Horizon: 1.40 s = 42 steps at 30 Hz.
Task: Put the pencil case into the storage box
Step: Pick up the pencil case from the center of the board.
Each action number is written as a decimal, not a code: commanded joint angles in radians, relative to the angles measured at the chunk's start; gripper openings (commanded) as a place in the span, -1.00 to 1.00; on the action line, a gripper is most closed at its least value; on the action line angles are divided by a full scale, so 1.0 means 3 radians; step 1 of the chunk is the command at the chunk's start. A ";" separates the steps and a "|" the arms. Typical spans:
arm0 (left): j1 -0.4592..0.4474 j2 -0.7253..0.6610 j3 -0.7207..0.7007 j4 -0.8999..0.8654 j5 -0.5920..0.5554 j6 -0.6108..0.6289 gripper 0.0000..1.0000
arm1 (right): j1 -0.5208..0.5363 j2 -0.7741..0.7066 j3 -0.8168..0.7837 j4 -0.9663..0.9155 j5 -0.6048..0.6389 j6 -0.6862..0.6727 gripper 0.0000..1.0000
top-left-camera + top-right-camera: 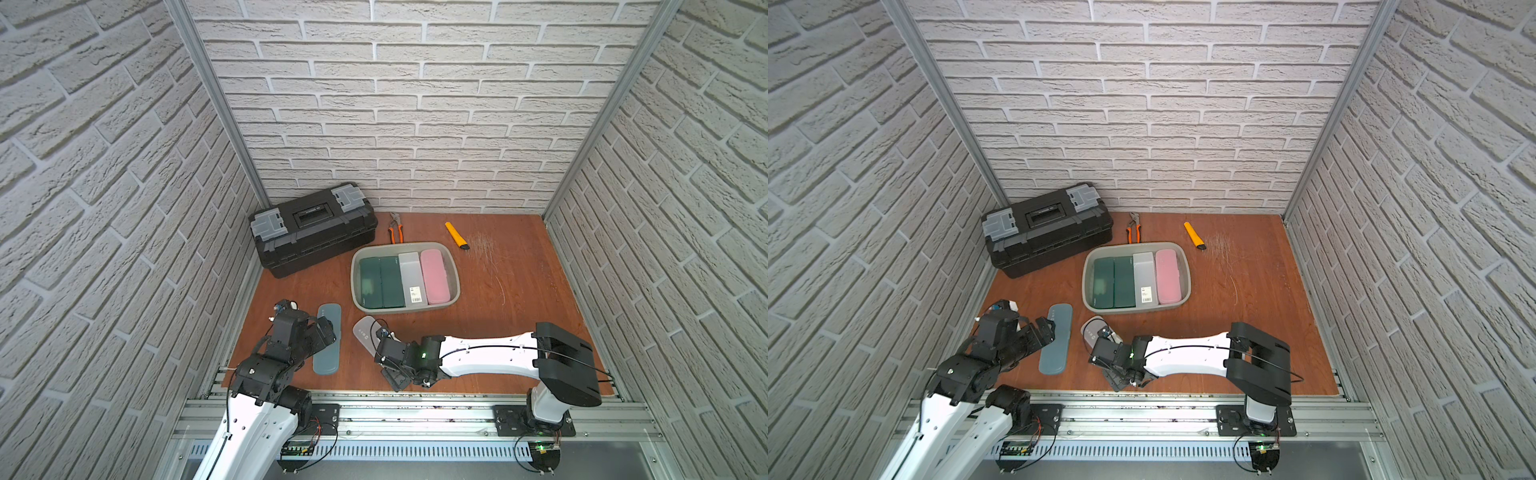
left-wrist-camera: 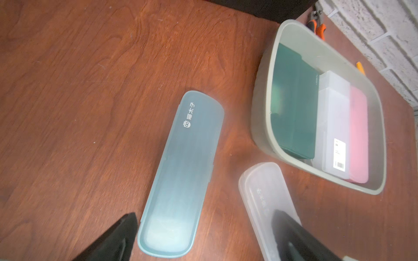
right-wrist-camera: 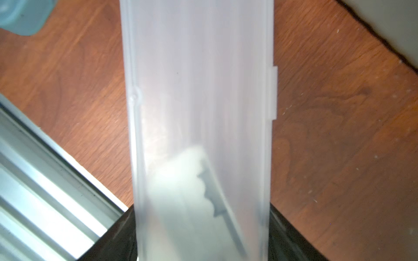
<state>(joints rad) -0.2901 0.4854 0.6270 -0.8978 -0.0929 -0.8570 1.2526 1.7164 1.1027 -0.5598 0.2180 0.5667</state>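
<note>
A frosted clear pencil case (image 1: pixel 365 332) (image 1: pixel 1091 330) (image 3: pixel 199 90) lies on the wooden table near the front edge. My right gripper (image 1: pixel 388 363) (image 3: pixel 202 226) is shut on its near end, a black finger pressed to each long side. A blue-grey pencil case (image 1: pixel 328 353) (image 2: pixel 187 169) lies to its left. My left gripper (image 1: pixel 327 330) (image 2: pixel 203 239) hovers open over that case's middle, touching nothing. The grey-green storage box (image 1: pixel 405 246) (image 1: pixel 1138 245) (image 2: pixel 260 108) stands just behind, with two dark green cases, a clear one and a pink one lying side by side in it.
A black toolbox (image 1: pixel 311 228) stands at the back left. Orange-handled pliers (image 1: pixel 395 228) and a yellow utility knife (image 1: pixel 456 235) lie behind the box. An aluminium rail (image 1: pixel 415 411) runs along the table's front edge. Brick-patterned walls close in three sides.
</note>
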 commanded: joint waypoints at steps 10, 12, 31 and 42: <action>-0.0013 -0.0053 0.0438 -0.0224 -0.0157 0.0089 0.97 | 0.0025 -0.0429 0.0035 -0.0062 -0.0307 -0.0379 -0.08; -0.0015 -0.0034 0.0509 -0.0211 -0.0169 0.0123 0.97 | 0.0028 -0.0481 0.0096 -0.0128 -0.0328 -0.0431 -0.09; -0.0103 0.0389 0.0891 0.0923 0.0195 0.0701 0.97 | -0.0546 -0.0755 0.0630 -0.0251 -0.0493 -0.0442 -0.08; -0.0086 0.2071 0.1627 0.1481 0.1227 0.1483 0.97 | -0.1330 -0.0151 0.1404 -0.0541 0.0255 0.0062 -0.10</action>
<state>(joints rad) -0.3164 1.0668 1.1034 -0.5541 0.1406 -0.5121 0.8730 1.6207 1.4673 -0.6960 0.2066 0.5228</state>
